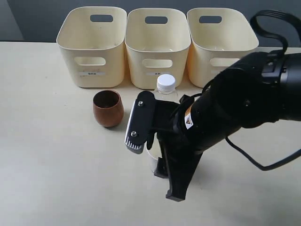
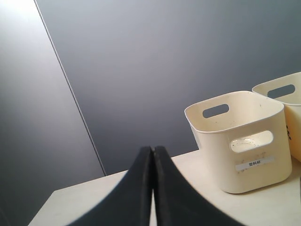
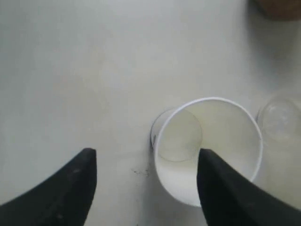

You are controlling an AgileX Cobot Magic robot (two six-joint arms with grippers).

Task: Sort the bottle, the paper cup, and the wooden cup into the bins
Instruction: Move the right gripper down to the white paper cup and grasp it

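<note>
The white paper cup (image 3: 221, 136) stands open side up under my right gripper (image 3: 146, 157). The gripper is open, one finger above the cup's inside and the other over bare table beside it, so the near wall lies between them. In the exterior view the right gripper (image 1: 154, 172) hides most of the paper cup (image 1: 151, 159). Just behind it stands the clear bottle (image 1: 166, 84) with its white cap, seen blurred as the bottle (image 3: 281, 117) at the wrist. The reddish-brown wooden cup (image 1: 108, 108) stands upright to the left. My left gripper (image 2: 152, 150) is shut on nothing.
Three cream-yellow bins stand in a row at the back: left bin (image 1: 91, 70), middle bin (image 1: 157, 73), right bin (image 1: 221, 66). The left wrist view shows one bin (image 2: 244, 155) close by and the edge of another bin (image 2: 287, 101). The right arm's black cable (image 1: 270, 21) loops above the right bin.
</note>
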